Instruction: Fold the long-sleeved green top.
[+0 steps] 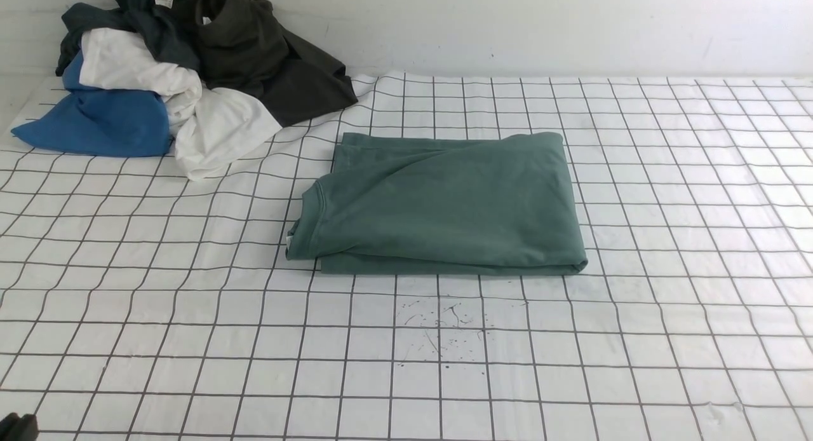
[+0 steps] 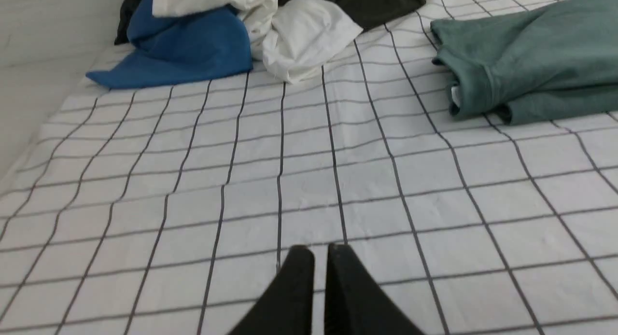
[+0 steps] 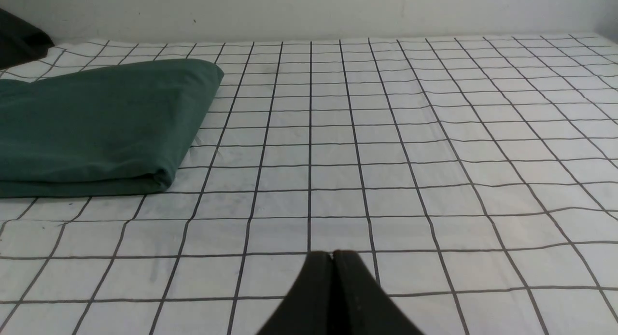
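Folded green long-sleeved top (image 1: 444,206) lies soft, limp (likely light); grasp layered edges. Both jaws clenched, grasping nothing.

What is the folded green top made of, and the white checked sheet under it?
The folded green long-sleeved top looks like soft, matte knit cotton: thick rounded folds, ribbed neck edge. The white sheet with dark grid lines seems thin woven cloth, since it wrinkles and ripples; the exact fibre can't be told.

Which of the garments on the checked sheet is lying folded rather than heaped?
The green long-sleeved top, a flat rectangle mid-sheet, apart from the crumpled blue, white and dark garments.
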Available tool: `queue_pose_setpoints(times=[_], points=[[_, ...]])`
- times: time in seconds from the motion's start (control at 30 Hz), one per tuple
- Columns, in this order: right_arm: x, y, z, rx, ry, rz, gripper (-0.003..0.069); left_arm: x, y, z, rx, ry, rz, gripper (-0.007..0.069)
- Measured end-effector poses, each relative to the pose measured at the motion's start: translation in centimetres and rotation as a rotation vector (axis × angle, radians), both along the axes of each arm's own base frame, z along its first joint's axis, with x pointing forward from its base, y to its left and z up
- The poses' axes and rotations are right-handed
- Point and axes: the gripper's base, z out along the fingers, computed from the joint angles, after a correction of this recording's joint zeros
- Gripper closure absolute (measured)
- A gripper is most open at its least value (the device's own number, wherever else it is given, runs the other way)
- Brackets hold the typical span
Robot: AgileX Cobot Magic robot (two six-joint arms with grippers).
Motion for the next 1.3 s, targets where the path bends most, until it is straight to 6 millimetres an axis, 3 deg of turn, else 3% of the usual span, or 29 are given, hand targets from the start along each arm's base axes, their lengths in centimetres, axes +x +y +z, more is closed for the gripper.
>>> queue_pose_setpoints(times=[1.3], points=[[0.00,-0.03,0.00,0.000,0.000,-0.006,0.0673,-0.12,-0.32,-0.20,-0.006,0.032,-0.059,0.0601]])
